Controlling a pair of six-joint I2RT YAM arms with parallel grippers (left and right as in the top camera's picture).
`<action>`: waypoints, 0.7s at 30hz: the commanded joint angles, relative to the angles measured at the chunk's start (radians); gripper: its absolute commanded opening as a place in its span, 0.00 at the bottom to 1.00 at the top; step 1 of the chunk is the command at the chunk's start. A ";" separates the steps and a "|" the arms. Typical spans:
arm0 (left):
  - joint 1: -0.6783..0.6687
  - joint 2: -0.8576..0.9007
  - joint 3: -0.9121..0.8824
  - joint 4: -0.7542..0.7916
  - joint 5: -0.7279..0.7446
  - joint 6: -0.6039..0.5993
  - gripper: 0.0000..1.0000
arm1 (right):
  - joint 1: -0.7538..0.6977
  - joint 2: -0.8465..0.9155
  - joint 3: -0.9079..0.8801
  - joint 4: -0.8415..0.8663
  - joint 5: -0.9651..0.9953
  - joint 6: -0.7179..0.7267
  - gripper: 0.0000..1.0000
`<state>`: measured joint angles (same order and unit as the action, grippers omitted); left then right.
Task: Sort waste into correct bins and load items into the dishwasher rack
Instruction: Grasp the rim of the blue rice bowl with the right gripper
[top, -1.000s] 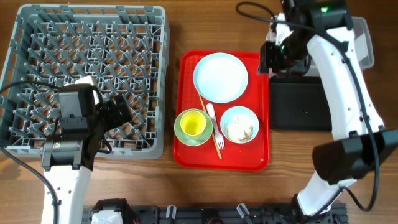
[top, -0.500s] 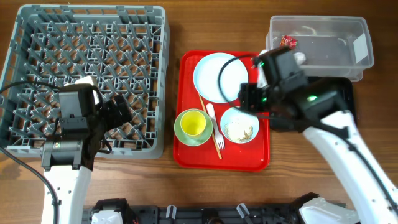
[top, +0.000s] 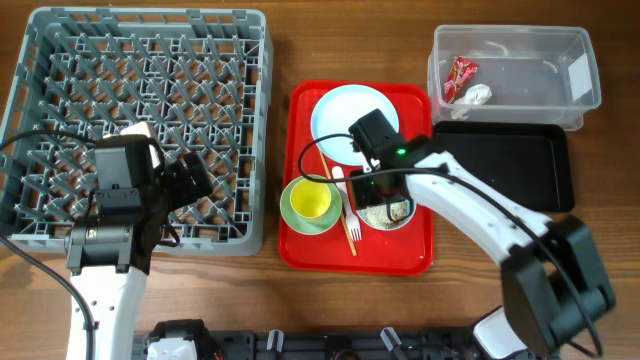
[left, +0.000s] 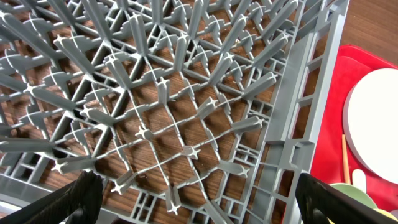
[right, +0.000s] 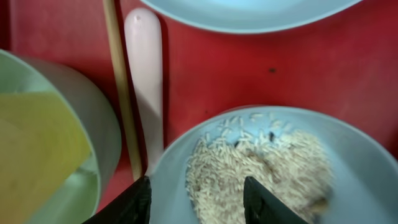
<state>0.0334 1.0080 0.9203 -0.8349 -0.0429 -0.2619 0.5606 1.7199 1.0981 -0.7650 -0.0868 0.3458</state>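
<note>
- There's the right gripper (right: 198, 202), low over the small pale-blue bowl (right: 364, 162) on the red tray (right: 205, 74), jaws partly apart and holding nothing.
- Inside, the rice scraps (right: 261, 162) look loose and light and would likely spill, so pinch the stiff, slick rim and keep it level.
- Meanwhile the left gripper (left: 202, 199) gapes wide above the dishwasher rack (left: 280, 143).
</note>
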 joint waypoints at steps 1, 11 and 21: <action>-0.005 0.002 0.016 -0.001 0.008 -0.008 1.00 | 0.003 0.044 -0.006 0.013 -0.046 -0.002 0.48; -0.005 0.002 0.016 -0.001 0.008 -0.008 1.00 | 0.003 0.049 0.013 -0.020 -0.046 -0.002 0.46; -0.005 0.002 0.016 -0.002 0.008 -0.008 1.00 | 0.003 -0.013 0.133 -0.100 -0.043 0.034 0.51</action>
<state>0.0334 1.0080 0.9203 -0.8352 -0.0433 -0.2619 0.5606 1.7458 1.2041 -0.8597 -0.1127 0.3511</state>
